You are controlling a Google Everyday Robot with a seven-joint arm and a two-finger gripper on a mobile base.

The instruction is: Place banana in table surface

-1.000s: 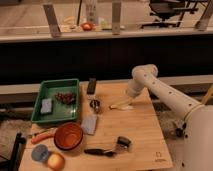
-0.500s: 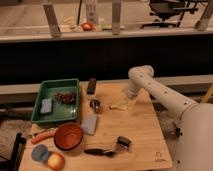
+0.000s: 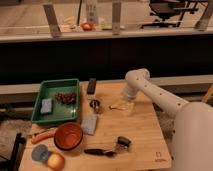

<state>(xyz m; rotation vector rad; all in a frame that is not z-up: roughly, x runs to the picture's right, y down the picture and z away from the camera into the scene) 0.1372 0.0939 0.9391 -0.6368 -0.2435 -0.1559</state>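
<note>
A dark wall runs behind the work area, topped by a pale ledge with upright posts and a round orange-red fruit (image 3: pixel 87 26), and an office chair (image 3: pixel 165 9) shows beyond it. Below stands the table surface (image 3: pixel 142 132), a light tan wooden top with plank grain and a small dark mark (image 3: pixel 159 155) near its front right corner. At the back left of it sits a green tray (image 3: pixel 59 114), which holds a blue-grey sponge (image 3: pixel 46 105) on its left side and a reddish-brown cluster (image 3: pixel 64 97) toward its back right; what the cluster is cannot be told. In front of the tray stands an orange bowl (image 3: pixel 68 136) that looks empty, with a carrot (image 3: pixel 42 136) just to its left and, nearer the front edge, a small blue dish (image 3: pixel 40 152) beside a round yellow-orange fruit (image 3: pixel 56 161). A small metal cup (image 3: pixel 94 105) stands just right of the tray, a dark rectangular block (image 3: pixel 91 86) lies behind it, and a grey pouch (image 3: pixel 90 124) lies in front of it. A dark utensil (image 3: pixel 97 151) and a small can (image 3: pixel 123 143) lie toward the front. The white arm (image 3: pixel 157 96) reaches in from the right and bends down to the gripper (image 3: pixel 127 100) at the middle back of the table. The banana (image 3: pixel 118 105) lies at table level directly under and just left of the gripper, its pale length pointing toward the metal cup; whether the gripper grasps it or has let it go cannot be told.
</note>
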